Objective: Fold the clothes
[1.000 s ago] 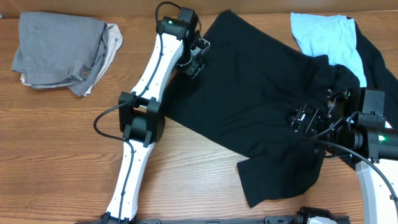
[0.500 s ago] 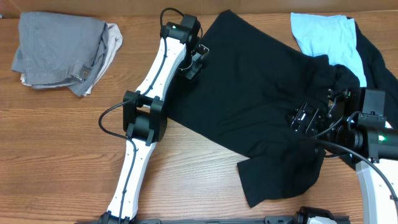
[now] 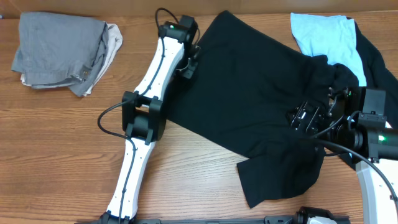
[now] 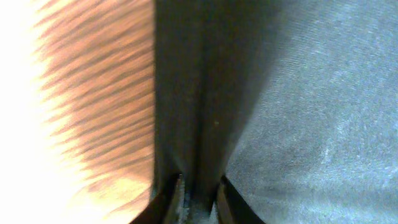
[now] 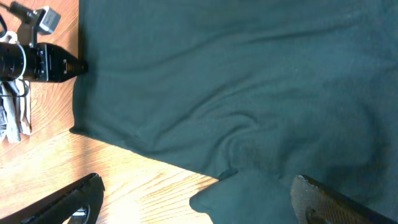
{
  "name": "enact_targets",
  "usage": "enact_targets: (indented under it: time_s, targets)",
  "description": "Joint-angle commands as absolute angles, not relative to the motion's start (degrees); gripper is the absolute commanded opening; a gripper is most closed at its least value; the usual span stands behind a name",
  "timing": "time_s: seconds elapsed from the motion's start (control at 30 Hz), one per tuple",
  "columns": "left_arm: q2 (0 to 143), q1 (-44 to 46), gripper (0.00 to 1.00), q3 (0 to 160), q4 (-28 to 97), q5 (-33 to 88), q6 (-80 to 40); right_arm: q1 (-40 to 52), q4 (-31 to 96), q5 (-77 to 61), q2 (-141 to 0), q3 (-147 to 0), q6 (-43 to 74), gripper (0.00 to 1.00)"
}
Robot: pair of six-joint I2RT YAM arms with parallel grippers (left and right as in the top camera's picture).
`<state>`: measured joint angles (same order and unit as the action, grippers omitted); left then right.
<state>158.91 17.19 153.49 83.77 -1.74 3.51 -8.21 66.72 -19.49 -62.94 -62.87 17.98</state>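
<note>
A large black T-shirt (image 3: 249, 93) lies spread and rumpled across the table's middle and right. My left gripper (image 3: 188, 64) is at its upper left edge. In the left wrist view its jaws (image 4: 199, 200) are shut on a raised fold of the black T-shirt (image 4: 311, 112), with bare wood to the left. My right gripper (image 3: 305, 118) hovers over the shirt's right part. Its fingers (image 5: 74, 199) stand wide open over the shirt's lower hem (image 5: 236, 81), with nothing between them.
A light blue garment (image 3: 323, 34) lies at the back right, with another black one (image 3: 376, 56) beside it. Folded grey clothes (image 3: 56, 50) on a beige piece (image 3: 113, 38) sit at the back left. Bare wooden table (image 3: 62, 137) lies left of the arm.
My left gripper has closed from open onto the shirt's upper left edge, pinching up a fold. The right arm has stayed where it was.
</note>
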Motion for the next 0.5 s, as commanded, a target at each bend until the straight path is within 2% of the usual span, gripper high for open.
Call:
enact_targets:
  time_s: [0.0, 0.37, 0.4, 0.47]
  targets:
    - [168.53, 10.83, 0.16, 150.39, 87.00, -4.91, -2.24, -7.99, 65.87, -19.11, -62.57, -62.57, 18.04, 1.00]
    - [169.40, -3.16, 0.17, 150.36, 93.19, -4.86, -4.29, -7.97, 64.40, -19.14, -69.84, -62.57, 18.00, 1.00]
    - [169.40, -4.03, 0.20, 150.36, 93.47, -4.84, -4.27, -7.97, 64.03, -19.14, -70.70, -62.57, 17.98, 1.00]
    - [169.40, -5.85, 0.33, 150.36, 94.54, -4.89, -3.16, -7.97, 62.37, -19.11, -73.19, -62.57, 17.82, 1.00]
